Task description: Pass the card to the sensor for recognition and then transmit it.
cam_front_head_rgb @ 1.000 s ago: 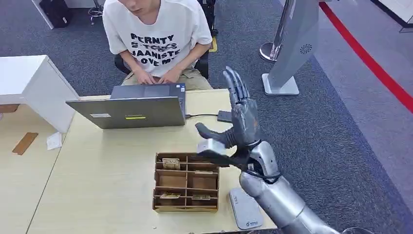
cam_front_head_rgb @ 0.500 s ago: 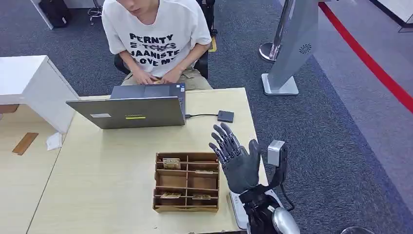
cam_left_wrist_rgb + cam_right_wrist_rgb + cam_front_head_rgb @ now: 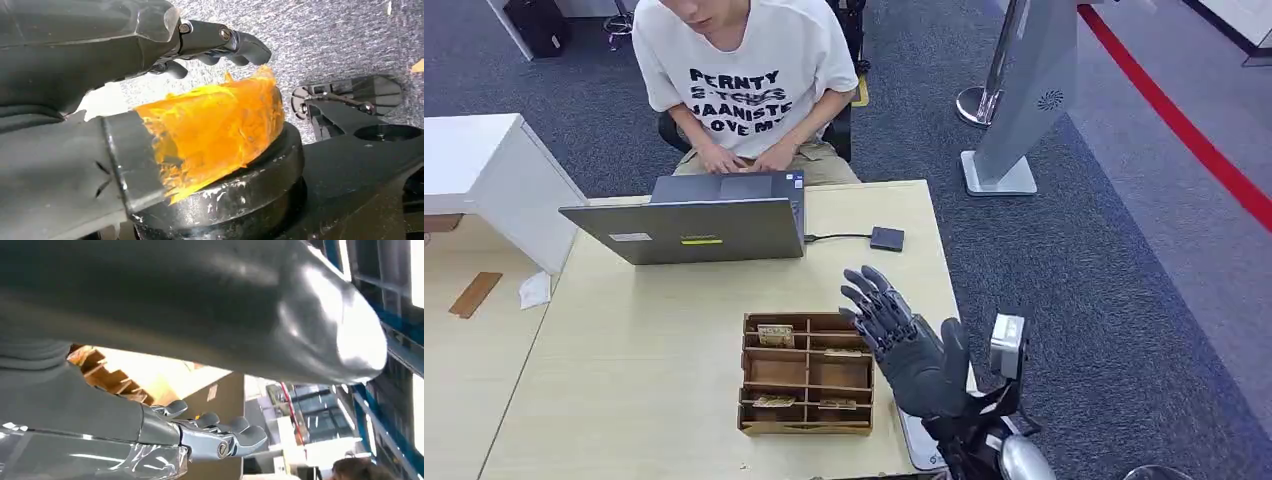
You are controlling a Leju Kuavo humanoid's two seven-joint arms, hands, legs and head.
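Holding the right hand (image 3: 914, 355) raised over the right edge of the wooden box (image 3: 804, 428), fingers (image 3: 871, 300) spread apart and gripping nothing. Seeing cards standing on edge in the box's compartments: one card (image 3: 775, 335) in the far-left slot, others nearer the front. Judging them thin, light, stiff and a little slippery, sitting low between the dividers. So leaning toward pinching one by an exposed edge between thumb and a finger, gently, to avoid bending it. Noting a grey pad (image 3: 916, 445) just beside the box, partly hidden under the hand, probably the sensor. Letting the left hand (image 3: 100, 50) hang low, fingers open; holding nothing.
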